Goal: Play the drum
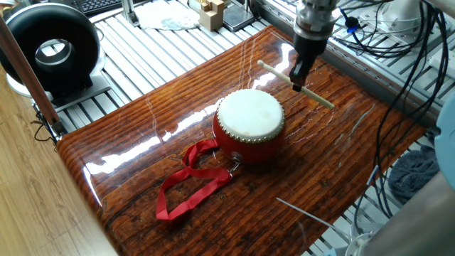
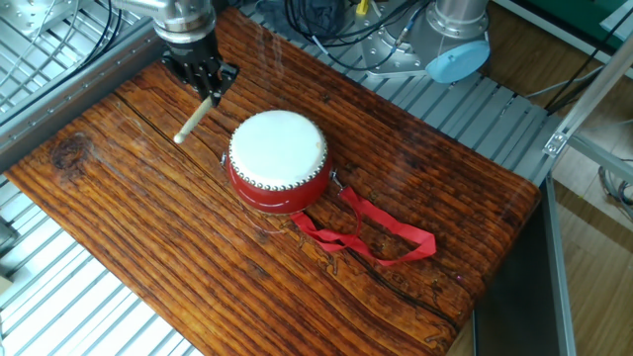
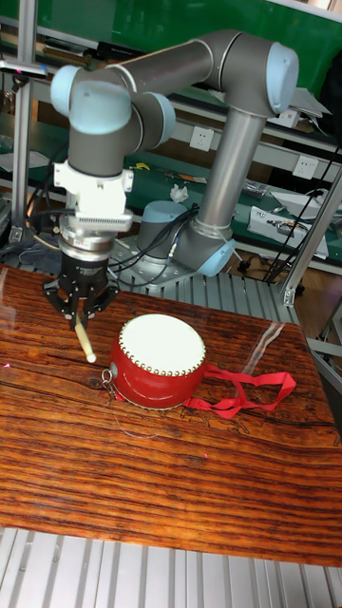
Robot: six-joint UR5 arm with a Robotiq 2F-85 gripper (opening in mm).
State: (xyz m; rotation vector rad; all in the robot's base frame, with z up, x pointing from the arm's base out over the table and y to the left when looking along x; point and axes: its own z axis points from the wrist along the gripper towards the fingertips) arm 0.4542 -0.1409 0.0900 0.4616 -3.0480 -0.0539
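The drum (image 1: 249,122) (image 2: 278,158) (image 3: 157,361) is small, round and red-bodied with a cream skin top, and it stands upright near the middle of the wooden table. Its red ribbon strap (image 1: 192,181) (image 2: 371,232) (image 3: 242,392) lies loose on the wood. My gripper (image 1: 297,77) (image 2: 210,94) (image 3: 80,321) is shut on a pale wooden drumstick (image 1: 293,83) (image 2: 193,122) (image 3: 85,342). The stick hangs above the table just beside the drum's rim, not touching the skin.
A big black ring-shaped device (image 1: 48,48) stands off the table's corner. Wooden blocks (image 1: 211,13) and cloth lie on the slatted bench behind. Cables (image 1: 398,50) hang by the table's edge. The arm's base (image 2: 450,40) stands past the other side.
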